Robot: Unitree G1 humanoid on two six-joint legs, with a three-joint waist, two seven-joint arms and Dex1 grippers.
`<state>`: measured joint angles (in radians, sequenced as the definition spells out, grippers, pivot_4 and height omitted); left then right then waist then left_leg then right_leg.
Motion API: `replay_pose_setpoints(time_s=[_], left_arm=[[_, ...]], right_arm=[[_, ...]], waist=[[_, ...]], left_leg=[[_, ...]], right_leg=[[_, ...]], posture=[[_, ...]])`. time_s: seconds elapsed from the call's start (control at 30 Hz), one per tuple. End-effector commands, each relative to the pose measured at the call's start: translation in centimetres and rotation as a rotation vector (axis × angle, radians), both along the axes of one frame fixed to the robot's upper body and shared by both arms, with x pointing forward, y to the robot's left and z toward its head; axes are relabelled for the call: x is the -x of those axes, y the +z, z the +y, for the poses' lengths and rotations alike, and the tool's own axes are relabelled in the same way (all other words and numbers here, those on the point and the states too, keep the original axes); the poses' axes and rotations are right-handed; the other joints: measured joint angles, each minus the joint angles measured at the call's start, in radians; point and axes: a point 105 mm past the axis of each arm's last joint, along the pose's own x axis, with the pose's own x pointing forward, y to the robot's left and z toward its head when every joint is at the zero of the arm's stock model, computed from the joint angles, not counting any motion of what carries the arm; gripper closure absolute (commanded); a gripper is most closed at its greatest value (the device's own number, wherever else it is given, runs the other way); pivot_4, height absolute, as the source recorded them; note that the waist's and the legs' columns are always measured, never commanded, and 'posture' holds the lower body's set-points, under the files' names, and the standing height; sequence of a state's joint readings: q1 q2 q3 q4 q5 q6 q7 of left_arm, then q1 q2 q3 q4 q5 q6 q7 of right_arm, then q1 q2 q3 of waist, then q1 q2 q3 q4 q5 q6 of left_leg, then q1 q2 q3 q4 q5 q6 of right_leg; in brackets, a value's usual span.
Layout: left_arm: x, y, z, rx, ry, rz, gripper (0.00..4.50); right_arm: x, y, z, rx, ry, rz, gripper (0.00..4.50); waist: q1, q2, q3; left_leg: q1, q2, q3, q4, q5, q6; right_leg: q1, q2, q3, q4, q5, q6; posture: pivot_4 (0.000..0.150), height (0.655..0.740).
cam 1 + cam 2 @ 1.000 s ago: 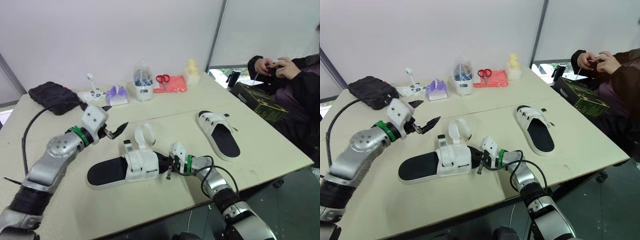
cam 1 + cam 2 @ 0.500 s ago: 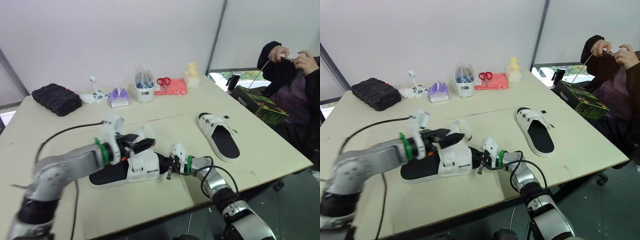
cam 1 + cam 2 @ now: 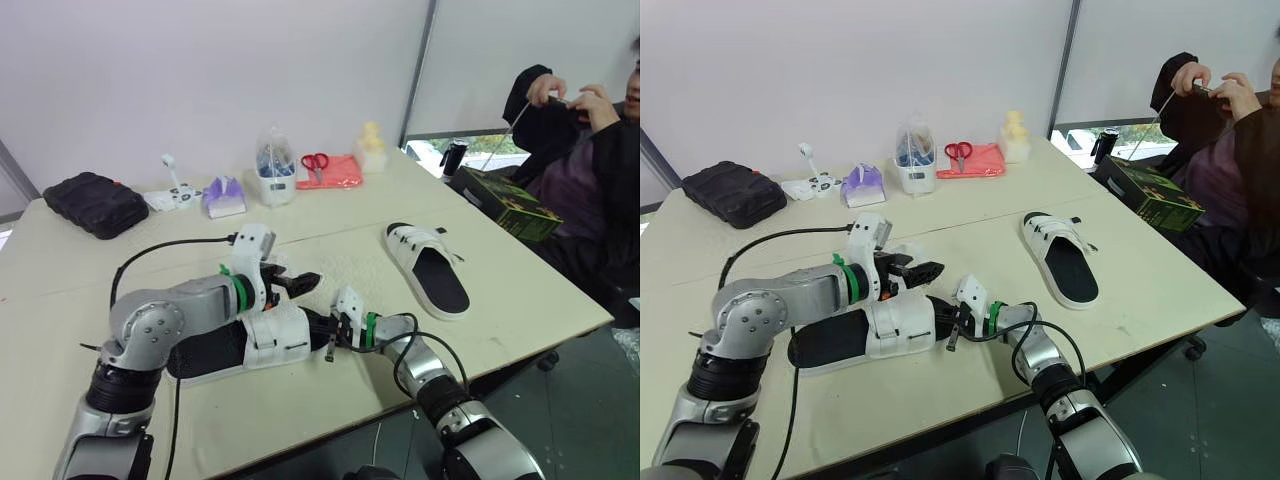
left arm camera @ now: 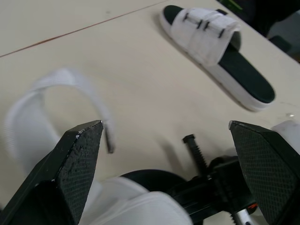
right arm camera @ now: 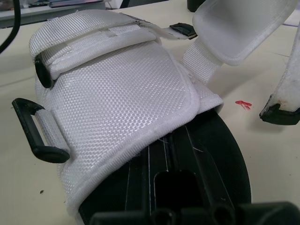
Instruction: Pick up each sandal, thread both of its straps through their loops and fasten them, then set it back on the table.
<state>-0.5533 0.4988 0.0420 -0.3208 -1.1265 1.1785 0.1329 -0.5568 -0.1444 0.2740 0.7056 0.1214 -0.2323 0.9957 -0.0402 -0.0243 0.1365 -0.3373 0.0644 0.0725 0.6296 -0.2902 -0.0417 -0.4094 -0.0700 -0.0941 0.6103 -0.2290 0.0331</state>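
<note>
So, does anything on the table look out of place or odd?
Yes. On the near sandal, one white strap is unfastened: it stands up from the shoe in a loose arch. The far sandal lies flat with its straps closed across it.

Left hand [image 3: 305, 281] spread wide, right hand [image 3: 322, 328] low

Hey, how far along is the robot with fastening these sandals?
Not done yet: the far sandal lies on the table with both straps closed. In hand: the right gripper holds the near sandal by its end, left gripper open over its loose strap. Left: thread that strap, check the other, fasten.
</note>
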Motion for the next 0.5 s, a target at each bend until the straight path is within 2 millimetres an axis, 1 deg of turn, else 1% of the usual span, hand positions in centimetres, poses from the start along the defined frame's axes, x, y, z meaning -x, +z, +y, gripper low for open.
replay_pose_setpoints(time_s=[0.03, 0.2, 0.37, 0.5], left_arm=[[0.3, 1.36, 0.2, 0.007, 0.038, -0.049, 0.04], [-0.13, 1.2, -0.42, 0.017, 0.097, -0.037, 0.04], [-0.32, 0.92, -0.62, 0.001, 0.107, -0.021, 0.04], [-0.51, 0.77, -0.16, -0.019, 0.136, -0.012, 0.04]], right_arm=[[2.9, -7.8, -2.5, 0.212, -0.039, 0.245, 4.5], [2.87, -7.82, -2.28, 0.208, -0.041, 0.246, 4.5], [2.84, -7.74, -1.78, 0.196, -0.044, 0.245, 4.5], [2.95, -7.77, -1.65, 0.189, -0.048, 0.246, 4.5]], waist=[[0.0, 0.0, 0.0], [0.001, 0.0, 0.0], [-0.001, 0.0, 0.0], [-0.002, 0.0, 0.0]], left_leg=[[0.0, 0.0, 0.0, 0.0, 0.0, 0.0], [0.0, 0.0, 0.0, 0.0, 0.0, 0.0], [0.0, 0.0, 0.0, 0.0, 0.0, 0.0], [0.0, 0.0, 0.0, 0.0, 0.0, -0.001]], right_leg=[[0.0, -0.001, 0.0, 0.0, 0.0, 0.0], [0.001, -0.002, 0.0, 0.0, 0.0, 0.0], [0.0, -0.002, 0.0, 0.0, 0.0, 0.0], [0.0, -0.002, 0.0, 0.0, 0.0, 0.0]], posture=[[0.15, 0.74], [0.15, 0.74], [0.15, 0.74], [0.15, 0.74]])
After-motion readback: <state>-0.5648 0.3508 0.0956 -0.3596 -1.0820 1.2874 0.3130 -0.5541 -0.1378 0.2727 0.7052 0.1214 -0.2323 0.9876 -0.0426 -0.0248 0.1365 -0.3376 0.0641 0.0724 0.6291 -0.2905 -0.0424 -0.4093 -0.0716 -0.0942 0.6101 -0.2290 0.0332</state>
